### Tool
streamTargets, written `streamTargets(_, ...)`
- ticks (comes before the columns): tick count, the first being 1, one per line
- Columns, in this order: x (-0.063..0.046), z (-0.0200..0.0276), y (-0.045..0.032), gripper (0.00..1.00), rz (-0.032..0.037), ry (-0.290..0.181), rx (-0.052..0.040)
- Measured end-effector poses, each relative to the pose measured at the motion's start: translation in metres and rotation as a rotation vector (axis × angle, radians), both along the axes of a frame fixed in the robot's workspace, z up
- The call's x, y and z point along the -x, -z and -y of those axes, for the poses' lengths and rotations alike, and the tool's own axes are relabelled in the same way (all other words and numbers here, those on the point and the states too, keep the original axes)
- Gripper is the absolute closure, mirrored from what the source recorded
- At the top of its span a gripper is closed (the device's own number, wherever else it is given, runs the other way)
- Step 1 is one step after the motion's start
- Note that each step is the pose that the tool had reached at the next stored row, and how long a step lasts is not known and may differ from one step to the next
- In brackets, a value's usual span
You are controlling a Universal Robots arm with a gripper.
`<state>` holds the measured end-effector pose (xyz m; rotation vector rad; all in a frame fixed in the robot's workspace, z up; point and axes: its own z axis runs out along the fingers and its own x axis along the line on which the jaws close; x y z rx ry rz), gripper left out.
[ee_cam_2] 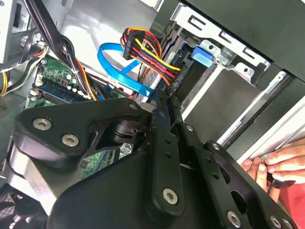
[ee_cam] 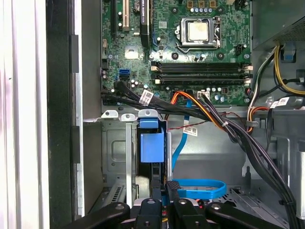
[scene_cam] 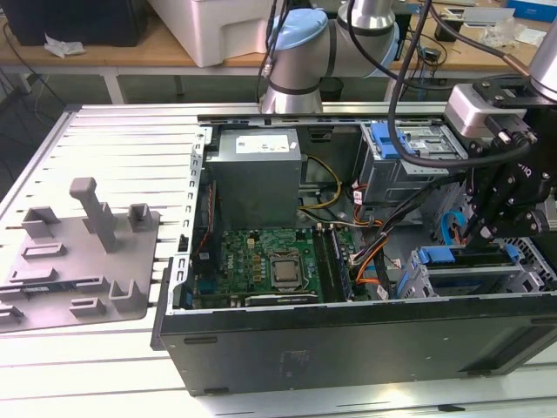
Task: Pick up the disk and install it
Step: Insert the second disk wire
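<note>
Green motherboard (ee_cam: 190, 52), blue disk carrier (ee_cam: 151, 147), blue cable (ee_cam: 198, 188), black gripper (scene_cam: 500, 209), grey, perhaps plastic, fixture (scene_cam: 83, 252).

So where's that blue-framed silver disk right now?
In the exterior view the blue-framed silver disk sits in the metal drive cage at the case's right, under the gripper.

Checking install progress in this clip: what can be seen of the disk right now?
In the first wrist view the disk is seen edge-on. Its blue plastic carrier, with a squarish tab, faces the camera, and a dark slab shows behind it. It stands upright in a slot of the grey metal drive cage, between the cage's walls. The gripper sits at its near end; whether it grips the disk is unclear.
</note>
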<state>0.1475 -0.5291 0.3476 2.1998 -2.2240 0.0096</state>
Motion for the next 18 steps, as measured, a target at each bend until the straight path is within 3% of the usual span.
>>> streamTargets(18, 0.0000, 0.0002, 0.0036, 0.84, 0.0000, 0.000, 0.0001)
